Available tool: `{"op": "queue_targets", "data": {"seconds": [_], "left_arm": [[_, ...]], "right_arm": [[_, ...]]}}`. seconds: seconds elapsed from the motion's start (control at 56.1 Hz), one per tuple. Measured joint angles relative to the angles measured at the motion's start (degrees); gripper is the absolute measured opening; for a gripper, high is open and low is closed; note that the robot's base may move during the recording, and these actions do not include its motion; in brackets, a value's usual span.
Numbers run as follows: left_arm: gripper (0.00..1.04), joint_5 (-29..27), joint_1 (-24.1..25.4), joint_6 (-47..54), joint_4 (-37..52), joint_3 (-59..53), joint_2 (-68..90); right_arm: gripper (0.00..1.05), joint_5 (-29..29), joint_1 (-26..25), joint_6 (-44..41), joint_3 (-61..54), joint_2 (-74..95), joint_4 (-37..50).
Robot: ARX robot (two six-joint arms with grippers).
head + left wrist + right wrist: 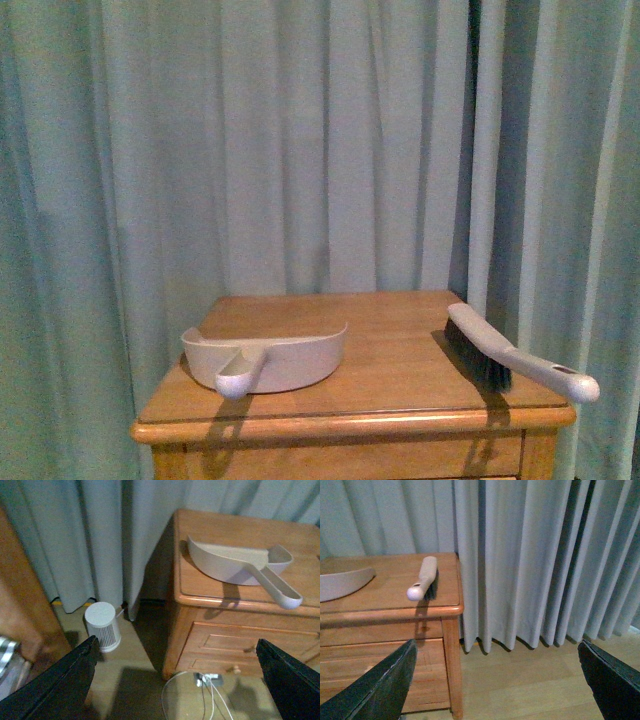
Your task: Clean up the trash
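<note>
The trash is out of view in every frame. A white dustpan (pixel 268 362) with a knobbed handle lies on the left half of a wooden nightstand (pixel 390 375); the left wrist view shows the dustpan (pixel 240 567) too. A white hand brush (pixel 510 358) with dark bristles lies along the nightstand's right edge, its handle past the corner; the right wrist view shows the brush (pixel 423 578) as well. My left gripper (pixel 177 682) is open over the floor beside the nightstand's front. My right gripper (pixel 495 680) is open over bare floor, right of the nightstand. Neither arm shows in the front view.
Pale curtains (pixel 300 140) hang behind and beside the nightstand. A small white cylindrical appliance (pixel 102 626) stands on the floor by the curtain. White cables and a plug (pixel 205 680) lie on the floor at the nightstand's base. Brown wooden furniture (pixel 20 595) stands close to my left gripper.
</note>
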Motion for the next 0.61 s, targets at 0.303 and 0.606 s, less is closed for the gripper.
{"op": "queue_targets", "data": {"seconds": [0.303, 0.606], "left_arm": [[0.97, -11.3, -15.9, 6.9, -16.7, 38.1, 34.3], [0.97, -17.2, -23.0, 4.0, -22.3, 57.7, 55.4]], "right_arm": [[0.97, 0.0, 0.0, 0.0, 0.0, 0.0, 0.0], [0.97, 0.0, 0.0, 0.0, 0.0, 0.0, 0.0]]}}
